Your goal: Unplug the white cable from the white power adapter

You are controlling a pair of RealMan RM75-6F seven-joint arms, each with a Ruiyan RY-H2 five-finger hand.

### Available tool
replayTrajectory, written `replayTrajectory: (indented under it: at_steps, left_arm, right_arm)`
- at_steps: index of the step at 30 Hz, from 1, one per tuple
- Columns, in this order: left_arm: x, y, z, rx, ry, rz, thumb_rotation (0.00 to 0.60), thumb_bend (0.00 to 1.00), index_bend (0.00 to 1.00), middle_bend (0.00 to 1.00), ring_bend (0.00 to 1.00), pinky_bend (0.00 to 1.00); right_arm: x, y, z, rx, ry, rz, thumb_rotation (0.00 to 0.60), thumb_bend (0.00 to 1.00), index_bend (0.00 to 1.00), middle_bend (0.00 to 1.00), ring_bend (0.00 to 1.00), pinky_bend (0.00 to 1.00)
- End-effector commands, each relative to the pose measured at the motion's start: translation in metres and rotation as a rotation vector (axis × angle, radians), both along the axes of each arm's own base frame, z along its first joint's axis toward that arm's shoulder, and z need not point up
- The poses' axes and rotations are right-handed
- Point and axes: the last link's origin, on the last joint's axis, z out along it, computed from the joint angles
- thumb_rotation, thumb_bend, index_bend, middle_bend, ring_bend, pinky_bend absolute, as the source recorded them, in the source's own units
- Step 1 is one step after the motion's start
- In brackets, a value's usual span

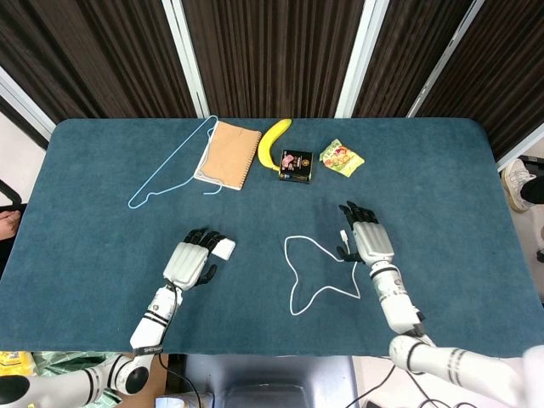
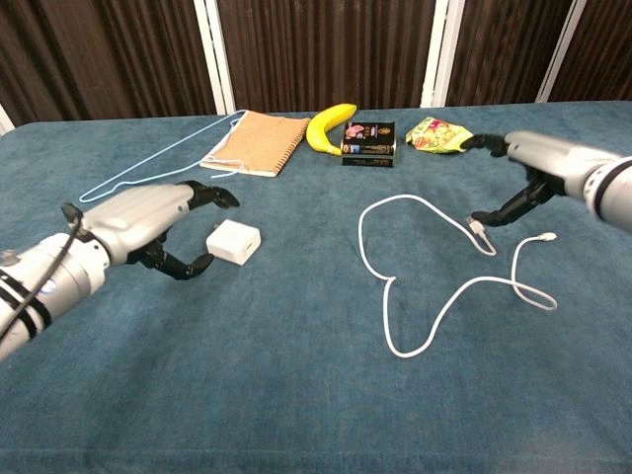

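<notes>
— Chest view first: how many things are on the table point(image 2: 296, 415)?

— I count one white power adapter point(image 2: 235, 242), one white cable point(image 2: 434, 272), one banana point(image 2: 329, 125), one brown notebook point(image 2: 257, 143), one light blue hanger point(image 2: 158, 158), one dark small box point(image 2: 368, 138) and one green-yellow snack packet point(image 2: 439, 136).

— Is the cable in the adapter?

— No. The adapter lies alone on the blue cloth, left of the centre. The cable lies apart from it, in a loose loop right of the centre, with both ends free.

— What does the left hand point(image 2: 148, 222) do?

— Its fingers are spread above and beside the adapter and it holds nothing. From the head view the fingertips point(image 1: 208, 237) are just beside the adapter point(image 1: 224, 248); I cannot tell if they touch it.

— And the right hand point(image 2: 523, 173)?

— Also spread, holding nothing. One fingertip point(image 2: 481, 219) reaches down near one cable end; contact I cannot tell. In the head view this hand point(image 1: 367, 240) is just beside the cable point(image 1: 314, 276).
</notes>
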Motion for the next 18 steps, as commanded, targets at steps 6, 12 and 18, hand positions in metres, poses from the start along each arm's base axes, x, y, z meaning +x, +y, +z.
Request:
replayTrajectory:
  at_steps: [6, 12, 18]
  left_arm:
    - [0.009, -0.031, 0.075, 0.049, -0.139, -0.102, 0.6, 0.45, 0.14, 0.12, 0.02, 0.09]
    - [-0.015, -0.055, 0.119, 0.044, -0.154, -0.085, 0.6, 0.44, 0.11, 0.1, 0.02, 0.09]
    - [-0.077, -0.106, 0.155, 0.012, -0.177, -0.061, 0.6, 0.44, 0.03, 0.01, 0.0, 0.03]
  right_arm:
    - [-0.016, 0.075, 0.1, -0.098, 0.039, 0.106, 0.6, 0.33, 0.0, 0.0, 0.0, 0.0]
    - [-0.048, 0.126, 0.141, -0.186, 0.159, 0.097, 0.6, 0.33, 0.0, 0.0, 0.0, 0.0]
    - [-0.087, 0.184, 0.153, -0.287, 0.237, 0.036, 0.6, 0.27, 0.0, 0.0, 0.0, 0.0]
